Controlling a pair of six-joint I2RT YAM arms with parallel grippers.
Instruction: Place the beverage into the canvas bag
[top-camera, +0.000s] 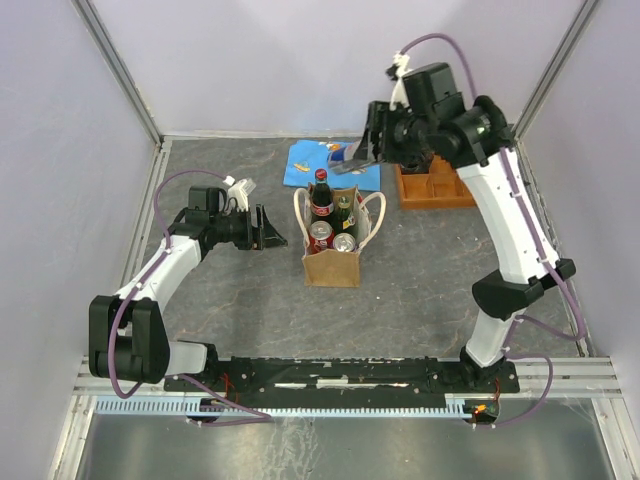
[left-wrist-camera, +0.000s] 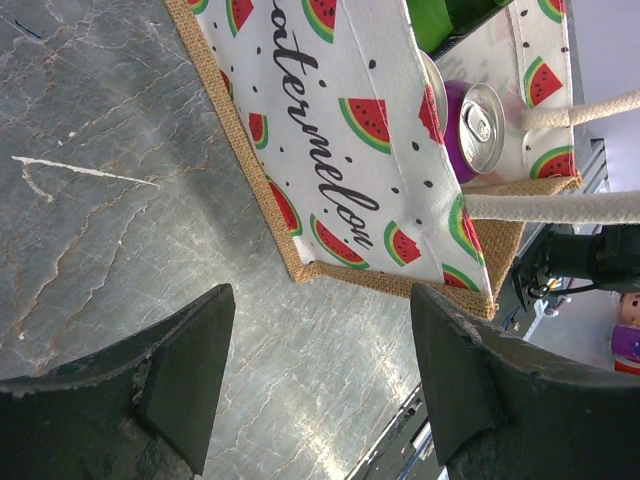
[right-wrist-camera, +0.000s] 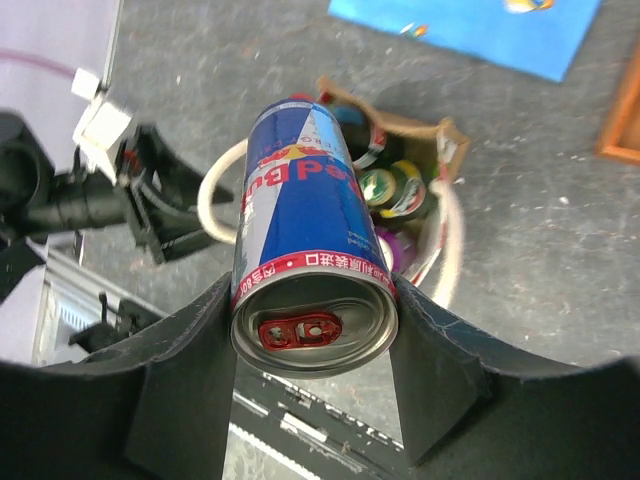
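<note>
Right fingers (right-wrist-camera: 185, 390) clamp a blue-and-silver can (right-wrist-camera: 310, 230) by its sides, tab end facing the wrist camera. In the top view the can is in the air at upper centre, over the blue cloth (top-camera: 305, 160), just past the bag's far edge and not inside it. The canvas bag (top-camera: 332, 262) stands upright mid-frame on the worktop (top-camera: 430, 290), mouth open. The mouth is crowded: a cola bottle (top-camera: 321, 195) and a green bottle (top-camera: 343, 210) along the far rim, two can tops (top-camera: 320, 235) along the near rim, little free room between them. Cream handles (top-camera: 375, 215) loop outward at both side edges.

Left fingers (left-wrist-camera: 180, 370) are spread wide and hold nothing. They sit left of the bag, pointing at its watermelon-print side, with a strip of open worktop between tips and bag. A wooden tray (top-camera: 435, 185) sits upper right, apart from the bag. There is open worktop right of and below the bag.
</note>
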